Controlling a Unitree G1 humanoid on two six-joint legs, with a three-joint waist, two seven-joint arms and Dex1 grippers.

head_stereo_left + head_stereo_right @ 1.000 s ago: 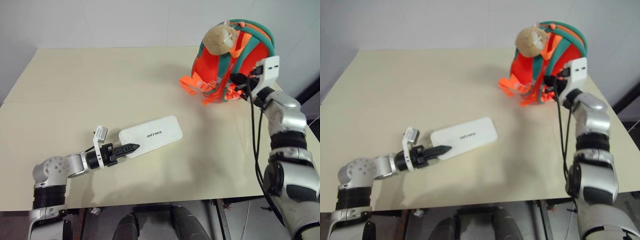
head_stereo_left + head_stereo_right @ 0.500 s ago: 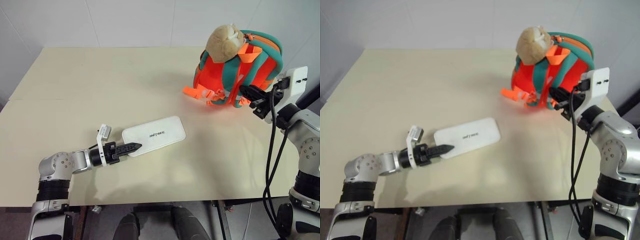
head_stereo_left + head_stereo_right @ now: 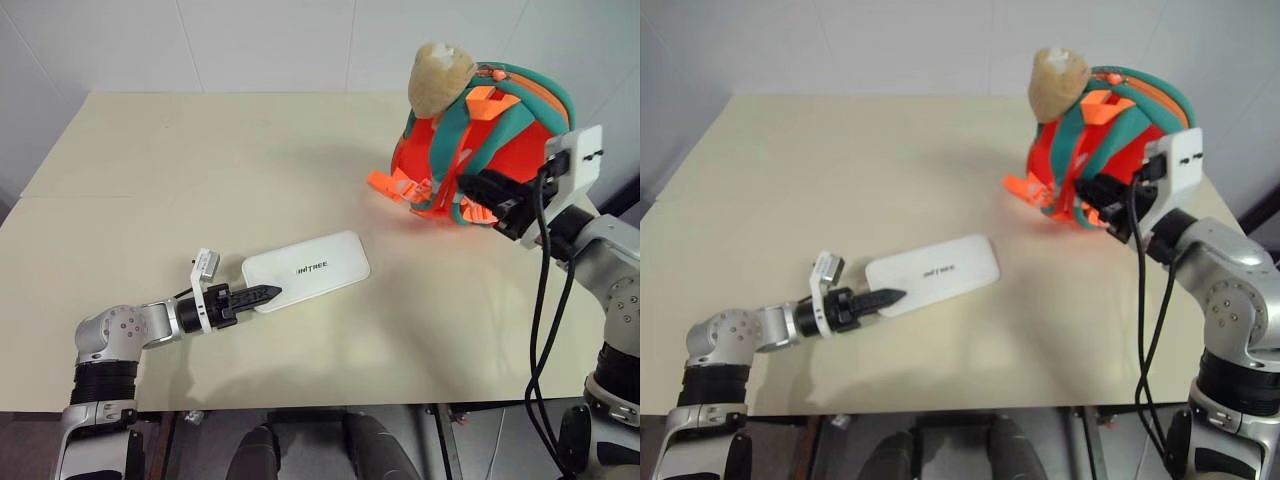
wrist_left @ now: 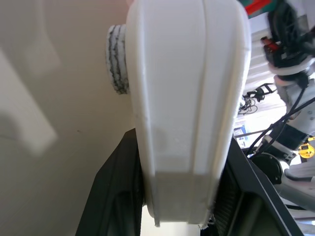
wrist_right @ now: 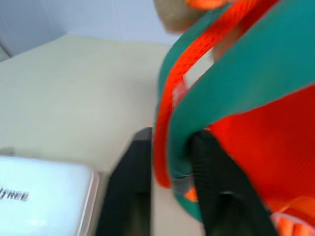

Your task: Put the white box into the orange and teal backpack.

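One plush toy (image 3: 440, 78), beige table (image 3: 180, 170)

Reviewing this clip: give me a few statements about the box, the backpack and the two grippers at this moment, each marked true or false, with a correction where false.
1. The left gripper is closed on one end of the white box. True.
2. The box is already inside the backpack. False: it lies flat on the table, well apart from the backpack.
3. A teal strap of the backpack runs between the right gripper's fingers. True.
4. The plush toy lies on the table beside the box. False: it sits at the top of the backpack.
5. The box's lettering faces up. True.
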